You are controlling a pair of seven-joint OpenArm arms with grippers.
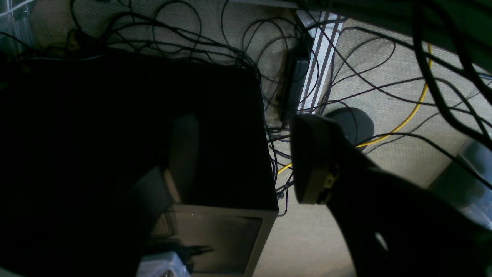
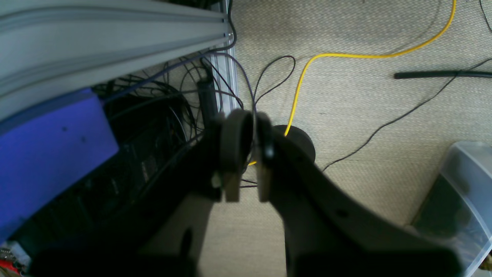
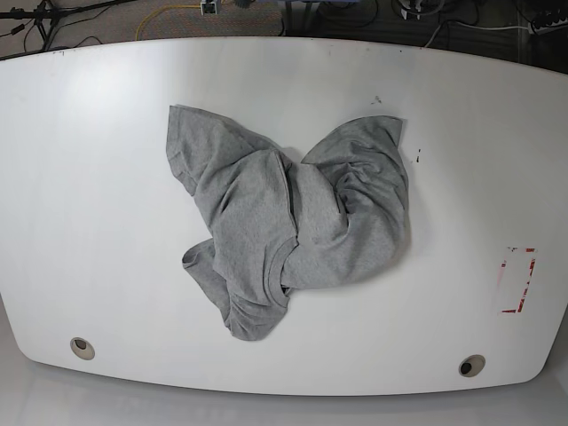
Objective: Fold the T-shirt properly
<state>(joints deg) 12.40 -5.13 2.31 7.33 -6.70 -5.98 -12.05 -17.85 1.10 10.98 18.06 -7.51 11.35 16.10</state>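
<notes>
Base view shows the T-shirt (image 3: pixel 288 226) lying crumpled near the middle of the white table (image 3: pixel 89 222), bunched into overlapping folds with one sleeve spread toward the far left and a rounded lobe of cloth toward the far right. Its ribbed neck opening sits low in the heap, facing the near edge. Bare tabletop surrounds the cloth on every side, with the widest open stretches to the left and right; the near edge is closer to the shirt than the side edges are. Two round holes (image 3: pixel 82 348) sit near the near corners, and a red-marked rectangle (image 3: pixel 516 280) lies well apart from the shirt on the right. Neither arm appears over the table.

Left wrist view looks down at carpet, a tangle of black cables (image 1: pixel 269 57) and a dark box (image 1: pixel 215 154); the left gripper (image 1: pixel 246 157) has its fingers standing well apart with nothing between them.

Right wrist view shows the right gripper (image 2: pixel 246 154) over carpet and a yellow cable (image 2: pixel 303 77), beside a metal rail (image 2: pixel 115 34); its fingers are drawn nearly together and hold nothing.
</notes>
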